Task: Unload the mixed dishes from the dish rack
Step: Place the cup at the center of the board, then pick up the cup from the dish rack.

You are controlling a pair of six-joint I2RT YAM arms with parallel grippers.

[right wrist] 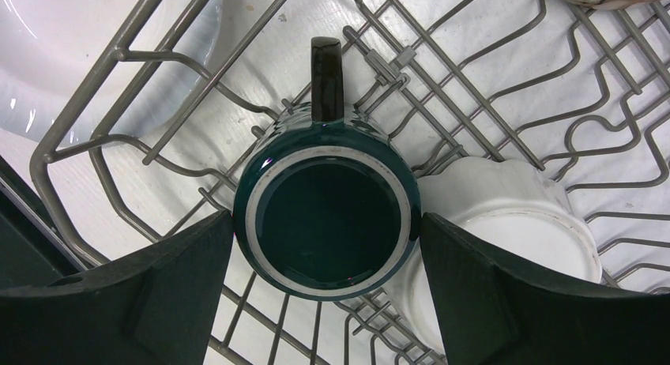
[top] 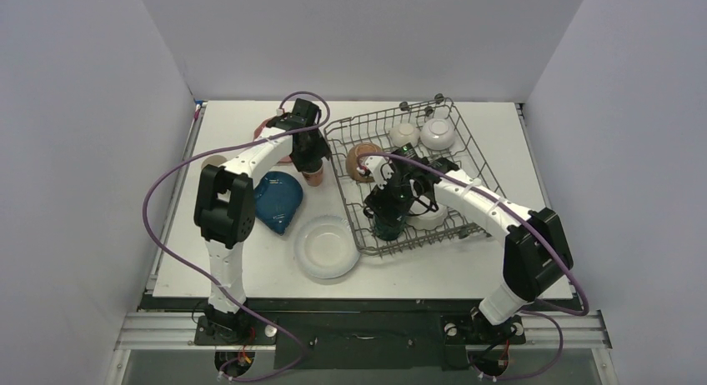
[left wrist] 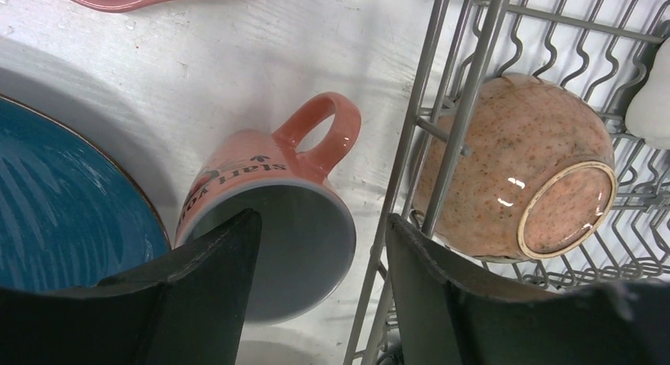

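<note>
Roughly halfway through your unloading: blue dish [top: 277,200], white plate [top: 325,246] and orange cup [left wrist: 276,207] sit outside the dish rack [top: 383,114], left gripper [left wrist: 322,223] spread over the cup, right gripper [right wrist: 325,227] spread around the racked dark green mug [right wrist: 329,223], brown bowl [top: 360,160] and white bowls [top: 404,135] waiting.

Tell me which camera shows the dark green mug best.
Right wrist: the dark green mug sits upside down in the dish rack, base and handle clear. Top external shows only a sliver under the right gripper; left wrist misses it.
</note>
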